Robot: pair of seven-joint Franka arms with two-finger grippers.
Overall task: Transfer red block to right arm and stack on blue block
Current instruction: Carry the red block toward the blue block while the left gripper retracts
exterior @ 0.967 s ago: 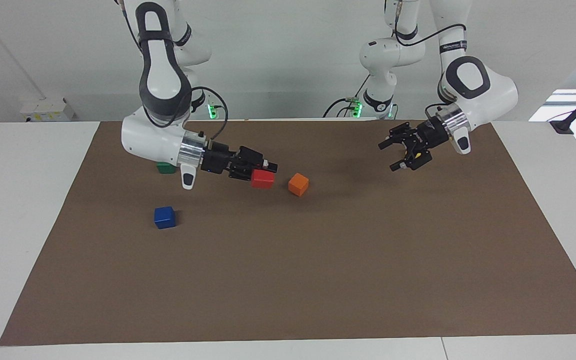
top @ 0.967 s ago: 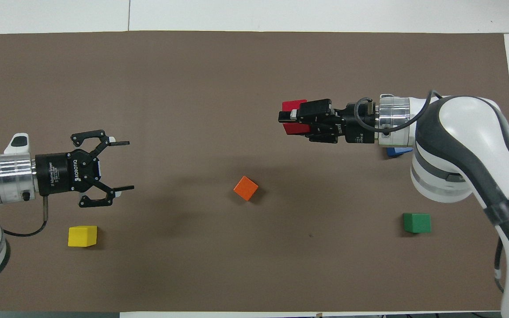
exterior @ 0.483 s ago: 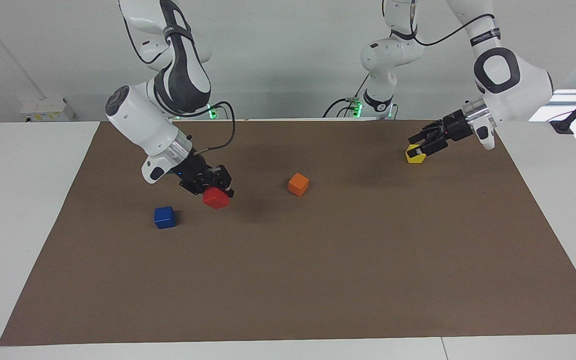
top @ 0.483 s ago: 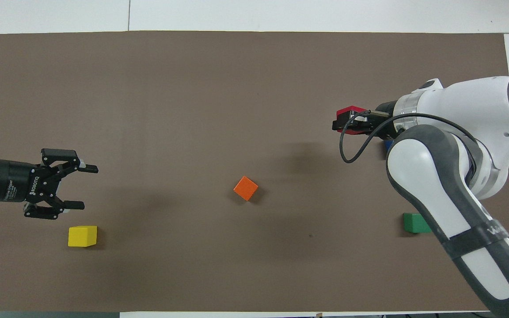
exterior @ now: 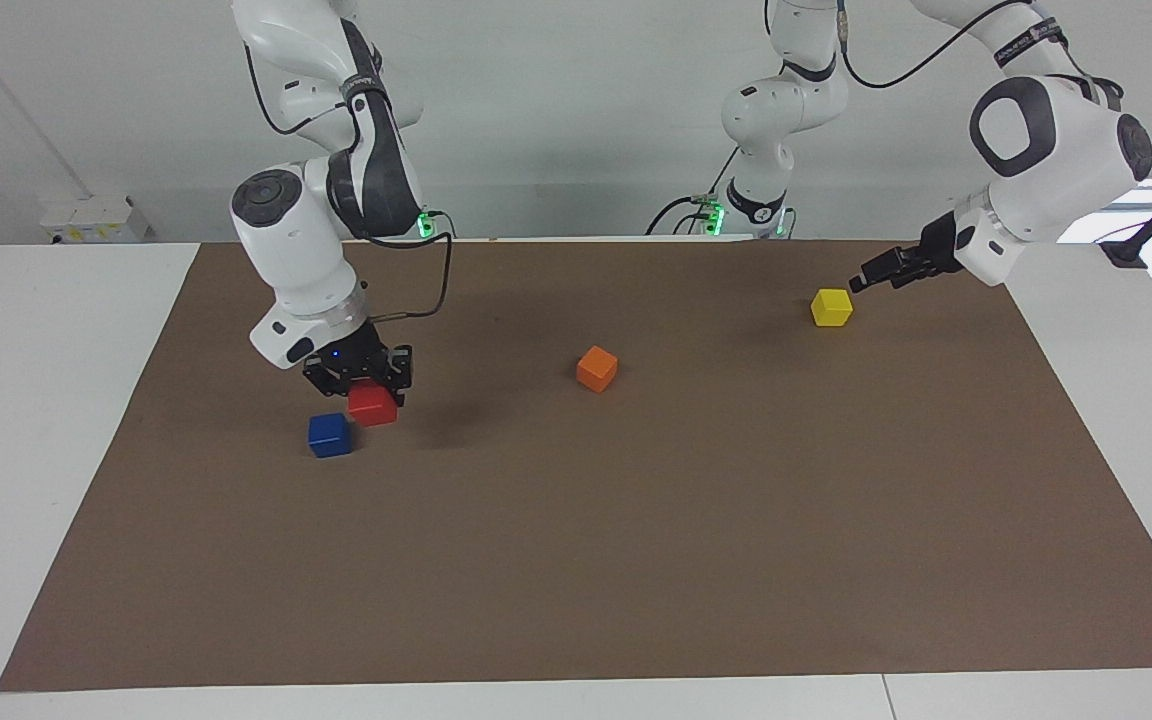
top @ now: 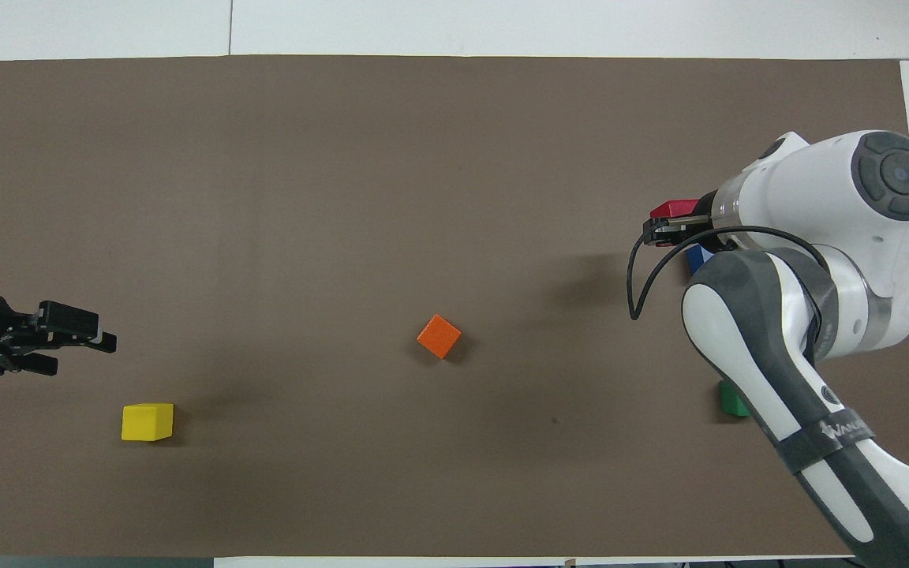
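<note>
Facing view: right gripper (exterior: 364, 384), clamped on red block (exterior: 372, 405), swung from mat centre toward right arm's end, now beside blue block (exterior: 329, 435), not yet above. Left gripper (exterior: 884, 272) withdrawn, fingers wide open, waits over yellow block (exterior: 831, 306) corner. Handover evidently done; stacking remains.

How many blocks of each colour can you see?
small bright red cube: 1
small deep blue cube: 1
small orange cube: 1
small yellow cube: 1
small green cube: 1
Total: 5
</note>
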